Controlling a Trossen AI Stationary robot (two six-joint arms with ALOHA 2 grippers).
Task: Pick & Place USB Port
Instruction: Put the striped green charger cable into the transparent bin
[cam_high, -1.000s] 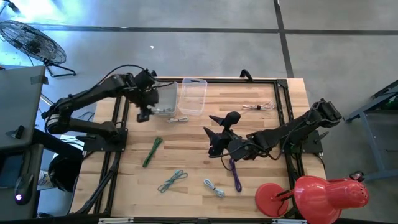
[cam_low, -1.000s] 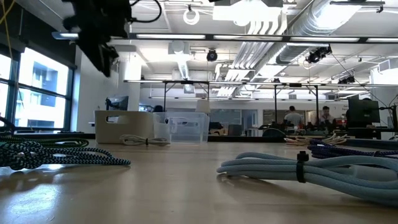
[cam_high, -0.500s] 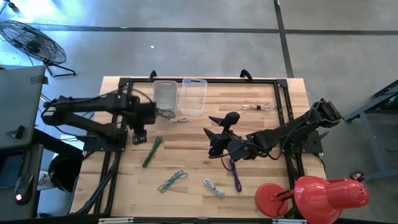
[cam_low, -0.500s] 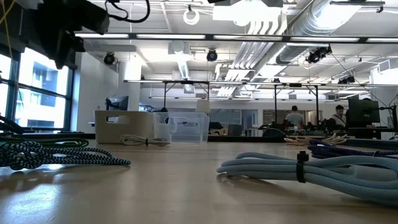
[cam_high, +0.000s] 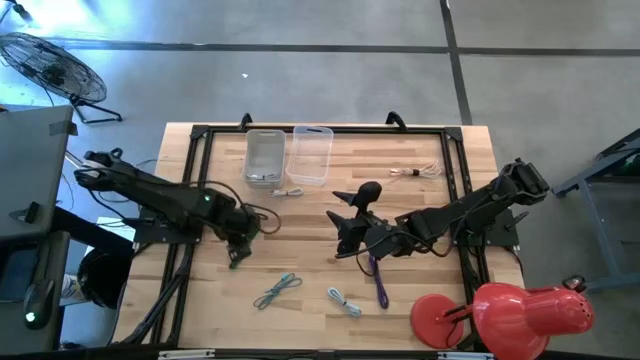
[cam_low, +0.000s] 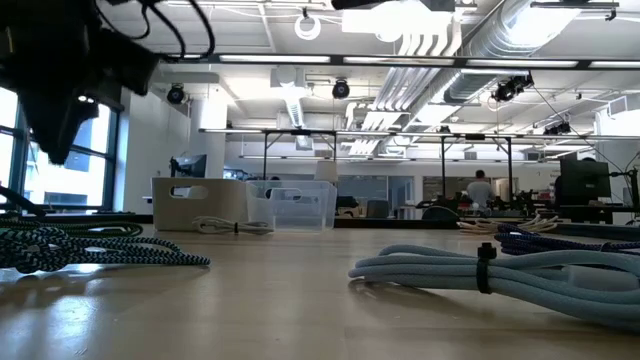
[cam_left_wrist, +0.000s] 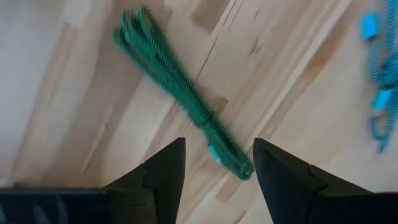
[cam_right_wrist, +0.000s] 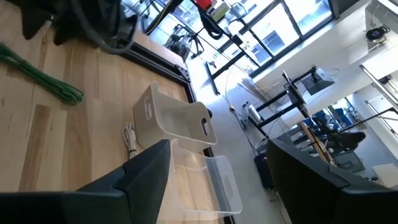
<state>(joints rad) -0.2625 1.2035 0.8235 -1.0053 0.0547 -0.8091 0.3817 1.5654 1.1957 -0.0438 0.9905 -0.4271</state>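
Note:
A green braided cable bundle (cam_left_wrist: 180, 93) lies flat on the wooden table, left of centre and toward the near side. My left gripper (cam_left_wrist: 217, 180) hovers over it, open, one finger on each side of the bundle's end without touching; in the high view it (cam_high: 240, 240) covers most of the cable. The low view shows the same bundle (cam_low: 90, 250) at the left. My right gripper (cam_high: 342, 222) waits open over the table's middle, beside a purple cable (cam_high: 380, 282). A grey bin (cam_high: 264, 158) and a clear bin (cam_high: 311, 155) stand at the far edge.
A white cable (cam_high: 288, 192) lies in front of the bins and another (cam_high: 418, 172) lies far right. A teal cable (cam_high: 278, 290) and a light blue one (cam_high: 345, 300) lie near the front edge. A red lamp (cam_high: 500, 312) stands at the near right corner. A black frame (cam_high: 190, 230) borders the table.
My left arm has swung away from the grey bin at the far edge, first toward the table's left, then toward the near edge and down, ending over the green cable. The right arm has kept still.

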